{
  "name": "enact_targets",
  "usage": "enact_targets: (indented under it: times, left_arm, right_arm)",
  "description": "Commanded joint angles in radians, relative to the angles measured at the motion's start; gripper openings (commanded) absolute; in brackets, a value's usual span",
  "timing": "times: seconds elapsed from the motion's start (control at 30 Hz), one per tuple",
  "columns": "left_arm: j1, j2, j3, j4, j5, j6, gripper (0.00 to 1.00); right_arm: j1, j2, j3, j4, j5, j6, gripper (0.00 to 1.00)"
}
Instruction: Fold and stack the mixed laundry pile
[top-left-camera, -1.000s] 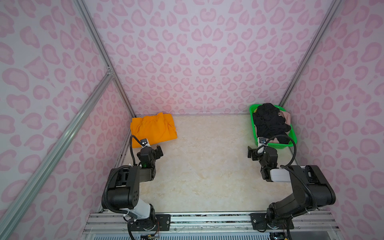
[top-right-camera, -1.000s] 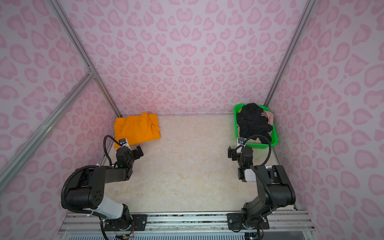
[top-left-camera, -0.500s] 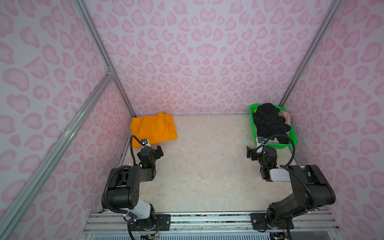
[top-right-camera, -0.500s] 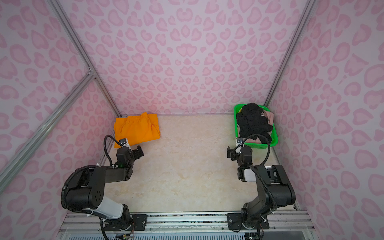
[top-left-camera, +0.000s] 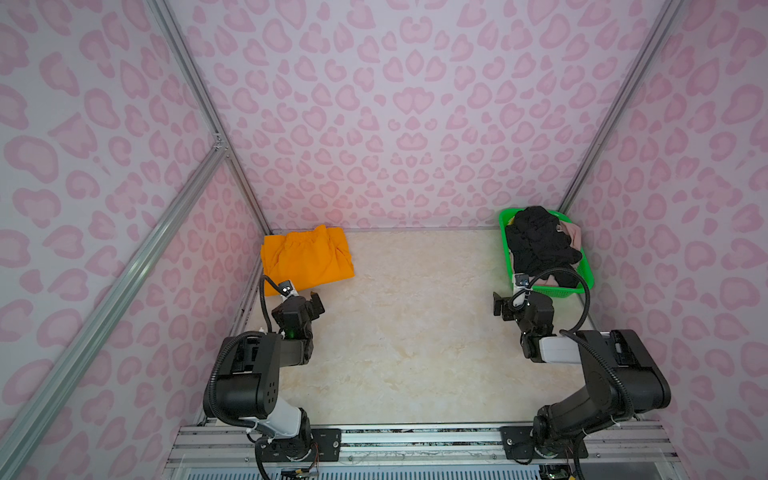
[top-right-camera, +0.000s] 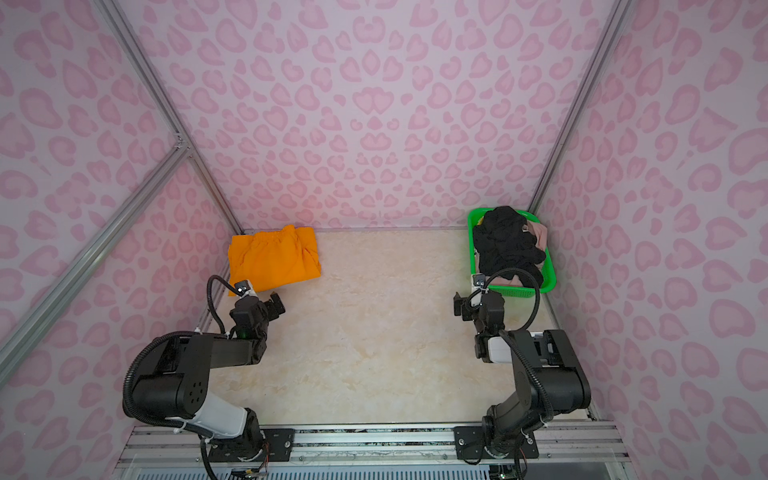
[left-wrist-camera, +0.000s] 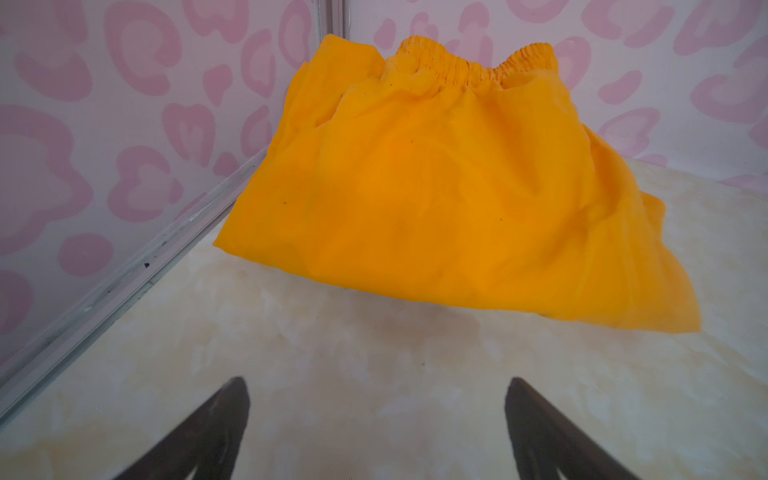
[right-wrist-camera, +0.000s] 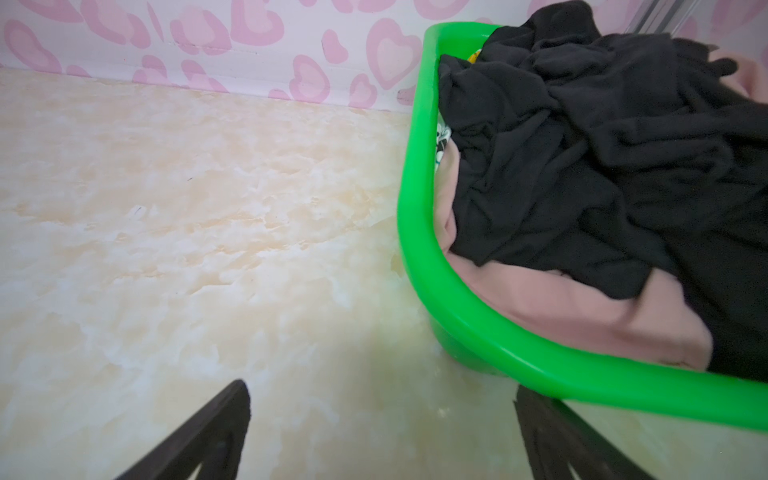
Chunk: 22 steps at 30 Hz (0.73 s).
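Far left, I saw the orange shorts (top-left-camera: 305, 259) lying folded in the far left corner of the table (top-left-camera: 415, 340), with the waistband toward the back wall (top-left-camera: 395, 124). My left gripper (left-wrist-camera: 376, 386) hovered near their front edge, apart from the cloth, jaws spread wide and holding nothing. On the right side, my right gripper (right-wrist-camera: 382, 388) was also spread wide and empty, just beside the near corner of the green basket (right-wrist-camera: 419, 232). In the basket the black knit piece (right-wrist-camera: 602, 158) lay crumpled on the beige-pink piece (right-wrist-camera: 561, 307). Only 1 small bit of white cloth with black print (right-wrist-camera: 442, 141) showed at the rim.
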Motion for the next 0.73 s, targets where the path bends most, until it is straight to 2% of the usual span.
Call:
enact_targets:
  times: [0.0, 0.03, 0.1, 0.17, 0.7]
  left_arm:
    - [0.031, -0.003, -0.001, 0.034, 0.219, 0.050, 0.98]
    - [0.036, 0.002, 0.001, 0.037, 0.251, 0.053, 0.98]
    - [0.033, -0.002, 0.012, 0.008, 0.116, 0.005, 0.98]
    - [0.020, 0.000, 0.011, 0.011, 0.087, 0.016, 0.98]
    - [0.001, 0.002, 0.012, 0.015, 0.053, 0.027, 0.98]
  right_arm:
    - [0.001, 0.002, -0.003, 0.020, -0.002, -0.005, 1.00]
    - [0.001, 0.003, -0.002, 0.020, -0.002, -0.004, 1.00]
    - [0.001, 0.001, -0.002, 0.020, 0.000, -0.006, 1.00]
    - [0.001, 0.001, -0.003, 0.021, 0.000, -0.004, 1.00]
    - [0.001, 0.001, -0.003, 0.020, -0.001, -0.004, 1.00]
